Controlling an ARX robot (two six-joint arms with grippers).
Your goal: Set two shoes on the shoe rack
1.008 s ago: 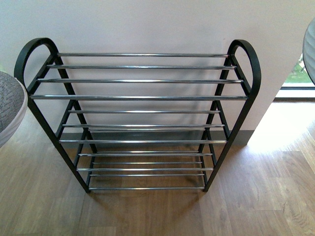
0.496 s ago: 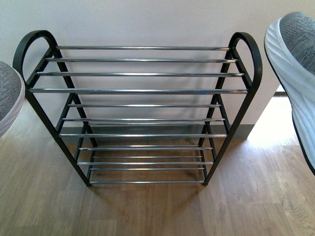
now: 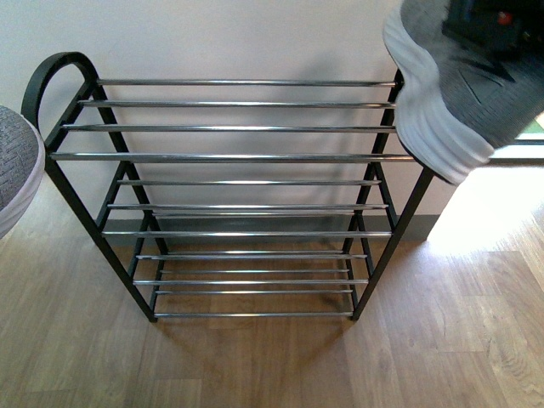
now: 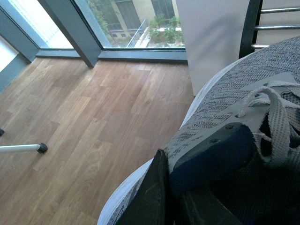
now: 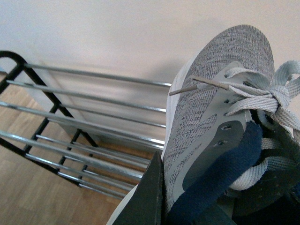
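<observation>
Here, left end effector (image 4: pixel 169 199) clamps left shoe (image 4: pixel 225 108), right end effector (image 5: pixel 161 201) clamps right shoe (image 5: pixel 211 93).

shoe rack (image 3: pixel 238 157) centre; one shoe (image 3: pixel 446 93) at right end, other shoe (image 3: pixel 15 174) left.

**No readable markings**

I can read no text, brand, number or sign in my three views. The left shoe (image 3: pixel 15 166), right shoe (image 3: pixel 433 102) and shoe rack (image 3: pixel 238 156) show me none.
</observation>
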